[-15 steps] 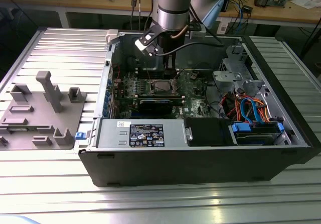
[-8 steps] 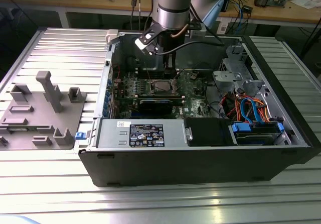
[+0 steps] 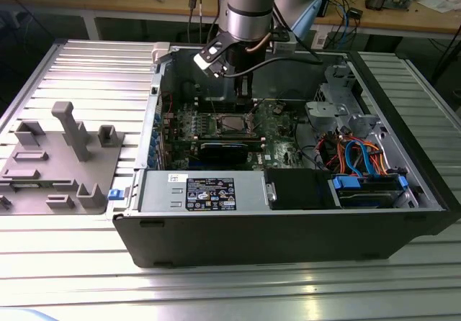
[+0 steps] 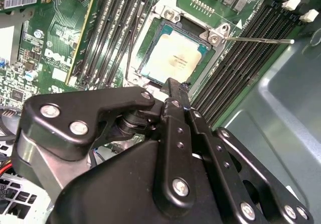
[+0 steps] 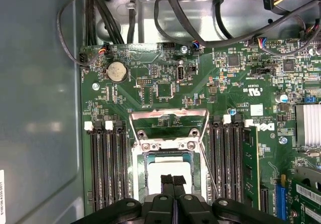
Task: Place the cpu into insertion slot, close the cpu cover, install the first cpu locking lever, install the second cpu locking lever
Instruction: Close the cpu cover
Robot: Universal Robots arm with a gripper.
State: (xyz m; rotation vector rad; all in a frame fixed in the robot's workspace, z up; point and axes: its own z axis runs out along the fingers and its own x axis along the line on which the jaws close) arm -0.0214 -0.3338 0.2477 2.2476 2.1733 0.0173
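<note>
- The gripper (image 3: 244, 104) is seen lowered into the open computer case (image 3: 288, 234), which is set on the ribbed metal table (image 3: 86, 69); a grey moulded fixture (image 3: 61, 155) is laid on the table at the exterior view's left, right beside the case
- The fingers (image 5: 166, 180) are pressed together with nothing gripped between them; in both wrist views their tips are placed directly over the cpu (image 4: 173, 56); whether the tips are touching its top cannot be told
- The cpu is found seated flat in the insertion slot (image 4: 145, 40), its silvery-grey top turned upward and framed by the slot's metal rim
- The cpu cover (image 5: 169, 114) is shown swung up and open at the hinge end of the slot in the first wrist view; the cpu is left uncovered; the cover is not yet closed
- A thin locking lever (image 4: 258, 40) is seen unlatched in the second wrist view; it is stretched out from the slot's corner across the long memory slots (image 4: 241, 63)
- The slot is flanked on both sides by memory slots on the green circuit board (image 5: 165, 91); black cables are looped beyond the board's far edge in the first wrist view
</note>
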